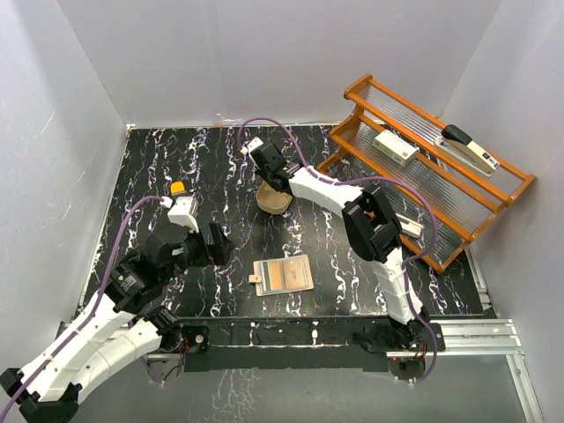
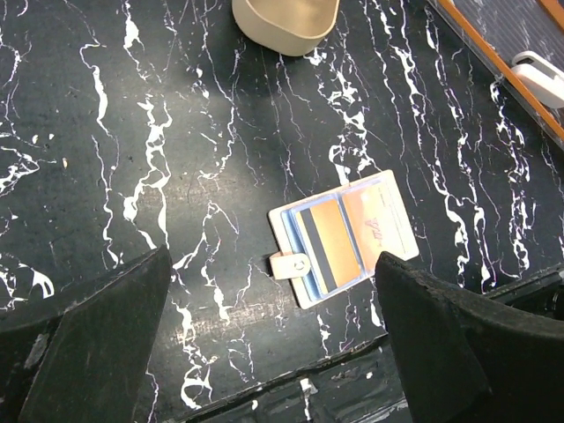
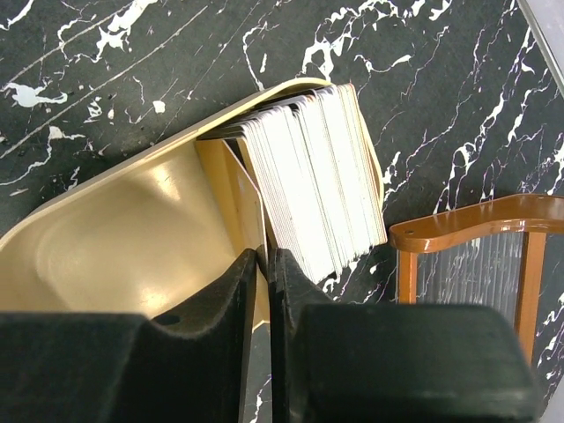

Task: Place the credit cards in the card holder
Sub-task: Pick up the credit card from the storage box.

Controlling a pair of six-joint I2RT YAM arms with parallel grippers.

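Jaws of right gripper (image 3: 267, 260) pinch one credit card (image 3: 248, 189) in the tray (image 3: 106, 247); left gripper (image 2: 273, 295) gapes wide.

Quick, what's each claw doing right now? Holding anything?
Left claw: open, holding nothing.
Right claw: shut, apparently pinching the end one of the credit cards standing in the gold tray.

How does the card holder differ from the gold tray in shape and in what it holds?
The card holder lies open and flat, a rectangle; the gold tray is a curved, glossy dish. The card holder shows a couple of cards flat in its slots; the gold tray holds a thick stack of credit cards standing on edge. Both rest on the black marbled table.
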